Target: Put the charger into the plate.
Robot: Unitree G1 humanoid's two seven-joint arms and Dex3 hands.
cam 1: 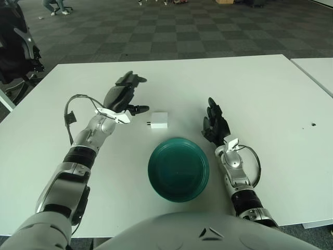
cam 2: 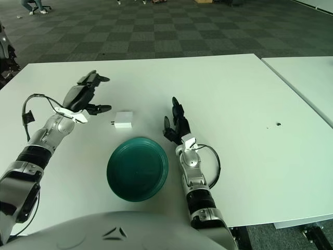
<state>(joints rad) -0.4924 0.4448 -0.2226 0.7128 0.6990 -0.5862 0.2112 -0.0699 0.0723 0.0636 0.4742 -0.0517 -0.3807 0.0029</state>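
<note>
Reaching across the white table, the left robot hand hangs just left of centre in the frame, fingers spread and holding nothing, its thumb pointing toward the charger. The charger, a small white block with its prongs facing left, lies flat on the table at the middle of the frame, just right of that hand and not touching it. Directly below it, closer to the bottom edge, sits the round dark green plate, with nothing in it; a narrow strip of table separates charger and plate. The right robot hand shows right of centre, beside the plate's upper right rim, its dark fingers loosely extended upward in the frame and gripping nothing. A grey checkered floor fills the top of the frame.
</note>
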